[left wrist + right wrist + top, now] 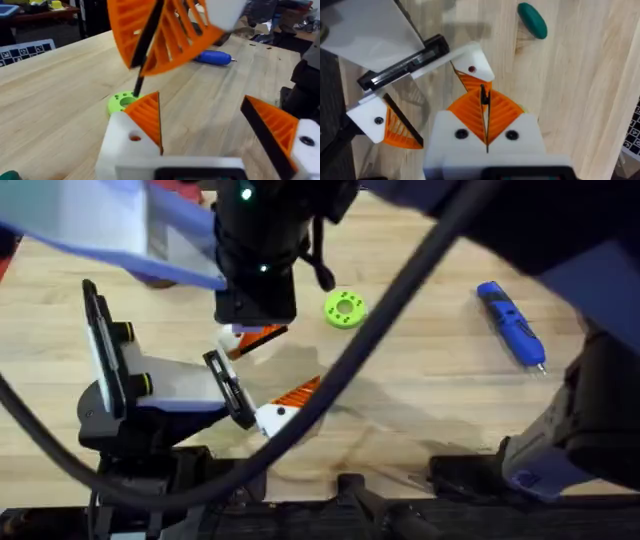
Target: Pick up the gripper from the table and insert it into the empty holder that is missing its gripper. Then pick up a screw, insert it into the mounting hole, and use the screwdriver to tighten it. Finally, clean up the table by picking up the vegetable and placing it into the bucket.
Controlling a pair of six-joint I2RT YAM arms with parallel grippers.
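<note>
Right hand (486, 127) closed, empty, above left hand (427, 95), open; vegetable (532, 20) nearby.

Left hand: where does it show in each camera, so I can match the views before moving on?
Overhead: left hand at centre-left of the table, open, orange pads spread beside the green disc.
Left wrist: left hand nearest the camera, with the wooden table between its two pads.
Right wrist: left hand lies beyond the right hand, one pad to the left, the other just beyond the right hand's fingertips.
Shared landmark: the green disc, in overhead and left wrist.
</note>
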